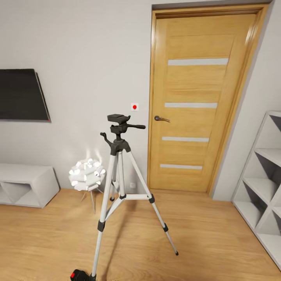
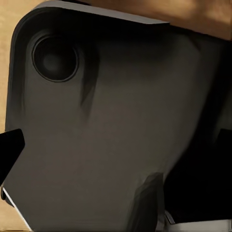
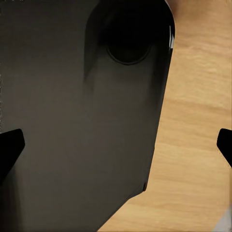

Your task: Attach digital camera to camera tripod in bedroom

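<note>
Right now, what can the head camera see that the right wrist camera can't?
The head view shows the tall silver-legged camera tripod standing on the floor, the small black digital camera with a red button by its near foot, the wooden door and the white petal-shaped lamp. The right wrist view has a big dark robot panel and two black fingertips set wide apart. Both show the light wood floor.

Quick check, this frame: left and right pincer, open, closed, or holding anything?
Left pincer: open, tips apart at the frame edges, nothing between them.
Right pincer: open, tips apart, holding nothing.
</note>
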Tool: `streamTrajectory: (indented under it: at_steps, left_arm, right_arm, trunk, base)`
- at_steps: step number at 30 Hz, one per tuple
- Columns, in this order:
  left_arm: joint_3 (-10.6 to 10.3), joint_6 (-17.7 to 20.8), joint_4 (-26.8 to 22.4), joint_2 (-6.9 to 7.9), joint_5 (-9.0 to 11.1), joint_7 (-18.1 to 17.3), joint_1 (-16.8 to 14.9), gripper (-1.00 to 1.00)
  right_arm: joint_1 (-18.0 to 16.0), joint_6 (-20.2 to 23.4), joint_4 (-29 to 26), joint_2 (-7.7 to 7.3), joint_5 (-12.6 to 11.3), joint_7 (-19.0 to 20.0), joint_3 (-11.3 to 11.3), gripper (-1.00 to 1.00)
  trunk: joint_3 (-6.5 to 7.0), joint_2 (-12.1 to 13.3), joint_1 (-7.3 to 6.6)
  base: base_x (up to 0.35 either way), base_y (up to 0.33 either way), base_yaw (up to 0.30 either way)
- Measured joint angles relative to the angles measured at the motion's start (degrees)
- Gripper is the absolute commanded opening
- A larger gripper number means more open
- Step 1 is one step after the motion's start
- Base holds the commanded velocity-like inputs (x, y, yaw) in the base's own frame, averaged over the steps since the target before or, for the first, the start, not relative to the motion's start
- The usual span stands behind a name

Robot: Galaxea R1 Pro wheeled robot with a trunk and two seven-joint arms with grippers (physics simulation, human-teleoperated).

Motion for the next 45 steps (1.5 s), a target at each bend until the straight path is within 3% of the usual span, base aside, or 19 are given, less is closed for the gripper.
streamTrajectory:
  at_steps: [4, 7, 11, 16, 24, 31, 45]
  left_arm:
    - [0.5, 0.0, 0.0, 0.21, 4.1, 0.0, 0.0, 1.00]
    - [0.9, 0.0, 0.0, 0.86, 9.7, 0.0, 0.0, 1.00]
    - [1.0, 0.0, 0.1, 1.36, 14.6, 0.1, 0.0, 1.00]
    - [1.0, -0.2, 0.2, 1.63, 17.4, 0.1, 0.0, 1.00]
    - [1.0, -3.8, 0.7, 1.64, 18.1, 1.5, 0.0, 1.00]
    - [1.0, -4.6, 0.7, 1.48, 17.9, 4.5, 0.0, 1.00]
    - [0.4, -4.7, 0.8, 1.35, 17.2, 5.0, 0.0, 1.00]
  right_arm:
    - [0.0, 0.0, 0.0, 0.07, 0.0, 0.0, 0.0, 1.00]
    - [0.0, 0.0, 0.0, -0.08, -0.1, 0.0, 0.0, 1.00]
    - [0.0, 0.0, 0.0, -0.23, -0.1, 0.0, 0.0, 1.00]
    - [0.0, 0.0, 0.0, -0.35, 0.0, 0.0, 0.0, 1.00]
    - [0.0, -0.1, -0.1, -0.95, 0.1, -0.1, -0.1, 1.00]
    - [0.0, -0.1, -0.1, -1.38, 0.2, -0.1, -0.1, 1.00]
    - [0.0, 0.0, -0.1, -1.43, 0.0, -0.1, 0.0, 1.00]
  trunk:
    - [0.00, 0.0, 0.00]
    - [0.00, 0.0, 0.00]
    - [0.00, 0.0, 0.00]
    - [0.00, 0.0, 0.00]
    - [0.01, 0.0, 0.00]
    - [0.01, 0.0, 0.00]
    - [0.01, 0.0, 0.00]
  base:
    - [0.001, 0.000, 0.250]
    - [0.000, 0.000, 0.262]
    - [0.000, 0.000, 0.266]
    - [0.000, 0.000, 0.268]
    - [0.000, 0.000, 0.269]
    - [0.000, 0.000, 0.269]
    - [0.000, 0.000, 0.269]
